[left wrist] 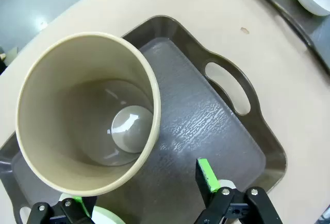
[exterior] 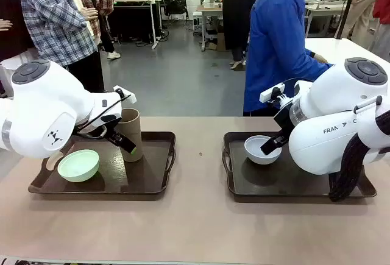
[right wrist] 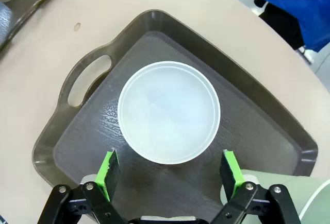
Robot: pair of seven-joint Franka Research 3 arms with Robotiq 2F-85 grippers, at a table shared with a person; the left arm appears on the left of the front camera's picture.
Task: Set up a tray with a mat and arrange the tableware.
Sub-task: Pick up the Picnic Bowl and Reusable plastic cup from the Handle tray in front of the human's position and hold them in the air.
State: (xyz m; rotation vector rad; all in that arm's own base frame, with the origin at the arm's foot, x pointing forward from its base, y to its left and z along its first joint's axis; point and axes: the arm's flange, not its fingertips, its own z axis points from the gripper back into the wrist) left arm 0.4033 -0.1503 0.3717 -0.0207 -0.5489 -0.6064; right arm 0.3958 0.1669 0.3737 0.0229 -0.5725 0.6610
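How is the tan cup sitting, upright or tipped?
Upright: the tan cup stands on its base on the left tray, its open mouth facing up.

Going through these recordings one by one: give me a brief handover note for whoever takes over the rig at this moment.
Left gripper: open, close to the tan cup, not gripping it.
Right gripper: open, poised over the white bowl, holding nothing.
Left tray: tan cup upright, mint-green bowl beside it.
Right tray: white bowl, and the pale-green cup at its edge.
Done: each tray carries a bowl and a cup on a dark textured liner.
Left: probably only pulling the arms clear.
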